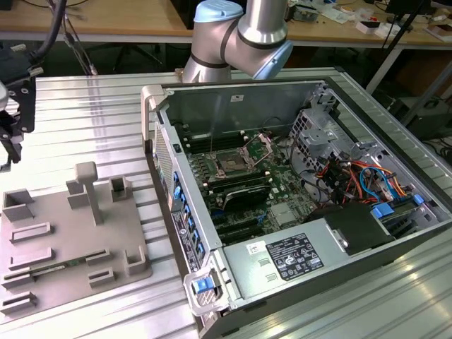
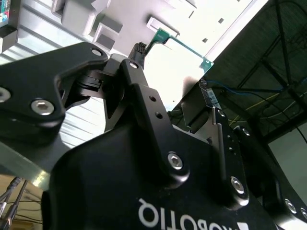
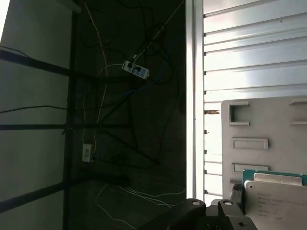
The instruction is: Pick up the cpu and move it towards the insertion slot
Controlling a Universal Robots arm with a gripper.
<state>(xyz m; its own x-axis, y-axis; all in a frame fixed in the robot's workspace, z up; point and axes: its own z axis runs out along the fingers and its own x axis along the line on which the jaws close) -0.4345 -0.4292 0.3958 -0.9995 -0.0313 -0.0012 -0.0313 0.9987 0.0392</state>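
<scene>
At the exterior view's left edge: black gripper (image 1: 10, 145) up over the ribbed metal tabletop (image 1: 92, 120), near the far corner of the flat grey fixture tray (image 1: 63, 247). In the second wrist view, fingers (image 2: 138, 53) narrowed onto the thin square cpu with silvery-white top and green rim (image 2: 180, 57), apparently pinched by its edges only and not resting on anything. Same cpu in the first wrist view (image 3: 278, 201), just beside one finger, tray pockets behind it. Further right, open grey metal computer case (image 1: 296, 92) lying on its side. Inside it, the insertion slot (image 1: 232, 164): square socket, dark centre, shiny frame, hinged plate tilted up at its far side. Cpu well apart from the slot, tray and near case wall between them. Rightmost, grey power supply box (image 1: 282, 258) and a bundle of orange and blue cables (image 1: 353, 176). Risks, as judgement: edge-only grip on a thin smooth chip, so possible slip or twist in the fingers on a fast swing. Low path likely to clip tray posts or case rim. Tilted arrival could catch the raised plate or land crooked on the socket contacts.
</scene>
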